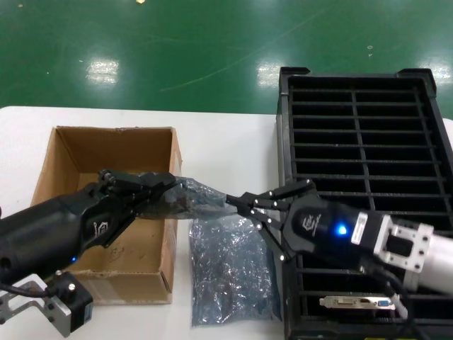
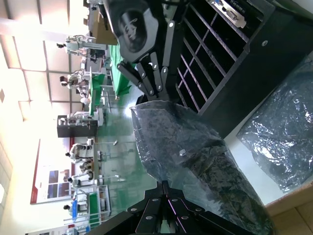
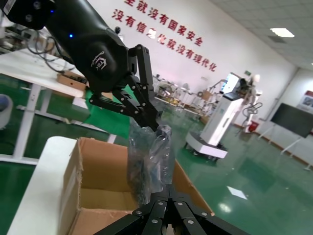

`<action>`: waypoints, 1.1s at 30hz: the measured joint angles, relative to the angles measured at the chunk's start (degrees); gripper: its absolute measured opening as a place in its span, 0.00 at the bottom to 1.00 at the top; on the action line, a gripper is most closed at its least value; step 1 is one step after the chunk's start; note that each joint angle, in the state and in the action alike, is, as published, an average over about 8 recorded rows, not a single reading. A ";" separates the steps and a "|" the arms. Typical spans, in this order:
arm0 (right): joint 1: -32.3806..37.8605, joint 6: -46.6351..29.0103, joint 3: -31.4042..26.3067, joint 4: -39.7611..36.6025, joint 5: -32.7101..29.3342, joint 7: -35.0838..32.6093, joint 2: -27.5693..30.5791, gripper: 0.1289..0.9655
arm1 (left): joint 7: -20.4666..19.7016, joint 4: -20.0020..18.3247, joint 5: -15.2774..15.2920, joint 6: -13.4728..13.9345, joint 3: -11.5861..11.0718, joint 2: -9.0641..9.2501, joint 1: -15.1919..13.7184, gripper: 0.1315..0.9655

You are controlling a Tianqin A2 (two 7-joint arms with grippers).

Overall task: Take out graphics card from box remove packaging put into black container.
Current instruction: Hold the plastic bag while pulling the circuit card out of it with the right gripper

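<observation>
A factory hall with a glossy green floor (image 1: 177, 49)

The white rectangular table top (image 1: 226, 142) stands on this shiny floor – ceiling lamps reflect on it as pale spots. The far white wall (image 3: 195, 54) carries large red Chinese characters (image 3: 164, 36); a white machine cabinet (image 3: 220, 117) stands near it.

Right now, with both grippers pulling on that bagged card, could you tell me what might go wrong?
The left gripper and right gripper each pinch only an end of the packaging, held in the air over the rim of the box. The thin plastic could tear or slip, dropping the card. An empty bag on the table could snag. One card already sits in the black container.
</observation>
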 joint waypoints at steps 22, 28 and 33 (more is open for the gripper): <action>10.05 -7.42 -7.76 -4.45 -4.51 19.96 0.70 0.01 | 0.00 0.00 0.00 0.00 0.00 0.00 0.00 0.01; 9.70 -5.26 -7.77 -3.28 -5.67 24.65 0.32 0.01 | 0.00 0.00 0.00 0.00 0.00 0.00 0.00 0.01; 8.87 -1.68 -7.74 -1.86 -7.95 30.17 -0.03 0.01 | 0.00 0.00 0.00 0.00 0.00 0.00 0.00 0.01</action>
